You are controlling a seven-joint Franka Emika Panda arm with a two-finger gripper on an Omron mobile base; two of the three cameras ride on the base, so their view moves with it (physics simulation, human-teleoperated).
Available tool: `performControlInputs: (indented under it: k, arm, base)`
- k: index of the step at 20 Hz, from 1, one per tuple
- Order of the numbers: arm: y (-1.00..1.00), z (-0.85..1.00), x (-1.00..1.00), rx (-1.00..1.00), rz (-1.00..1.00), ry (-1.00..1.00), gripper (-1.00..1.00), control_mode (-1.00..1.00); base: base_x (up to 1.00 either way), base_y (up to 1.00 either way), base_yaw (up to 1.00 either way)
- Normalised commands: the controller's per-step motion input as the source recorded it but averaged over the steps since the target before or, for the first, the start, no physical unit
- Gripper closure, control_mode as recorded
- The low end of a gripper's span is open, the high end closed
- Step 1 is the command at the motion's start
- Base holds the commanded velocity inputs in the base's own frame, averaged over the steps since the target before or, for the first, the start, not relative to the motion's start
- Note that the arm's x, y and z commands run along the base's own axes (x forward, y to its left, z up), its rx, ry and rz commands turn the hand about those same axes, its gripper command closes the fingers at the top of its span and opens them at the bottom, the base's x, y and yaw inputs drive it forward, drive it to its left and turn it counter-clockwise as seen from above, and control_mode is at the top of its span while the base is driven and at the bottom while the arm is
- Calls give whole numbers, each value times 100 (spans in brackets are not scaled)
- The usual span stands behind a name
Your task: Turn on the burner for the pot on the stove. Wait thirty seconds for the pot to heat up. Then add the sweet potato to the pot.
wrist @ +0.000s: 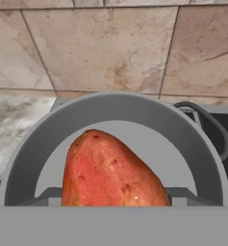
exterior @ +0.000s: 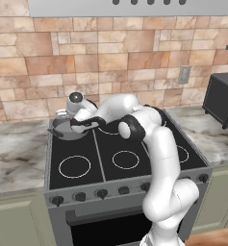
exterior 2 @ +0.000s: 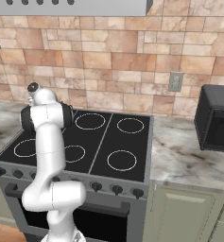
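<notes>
Sweet potato (wrist: 113, 170): orange-red, tapered, pinched between the fingers (wrist: 183, 196), held just above the open mouth of the pot, its tip pointing toward the far wall.
Pot (exterior: 67, 129): grey, shallow, on the far-left burner of the stove (exterior: 125, 158), one loop handle toward the right in the hand view.
Arm: rises from the near side of the stove, elbow bent, forearm reaching left and far across the cooktop, hand tilted down over the pot.
Counter (exterior: 17, 153): marbled, flanking the stove.
Microwave (exterior 2: 216, 118): dark, on the right counter.
</notes>
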Motion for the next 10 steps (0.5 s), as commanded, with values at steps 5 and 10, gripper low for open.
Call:
performControlInputs:
  k: [5, 10]
  arm:
    - [0, 0, 0, 0, 0, 0, -100, -100]
    - [0, 1, -7, 0, 0, -1, -100, -100]
  base:
    - [0, 0, 0]
    - [0, 0, 0]
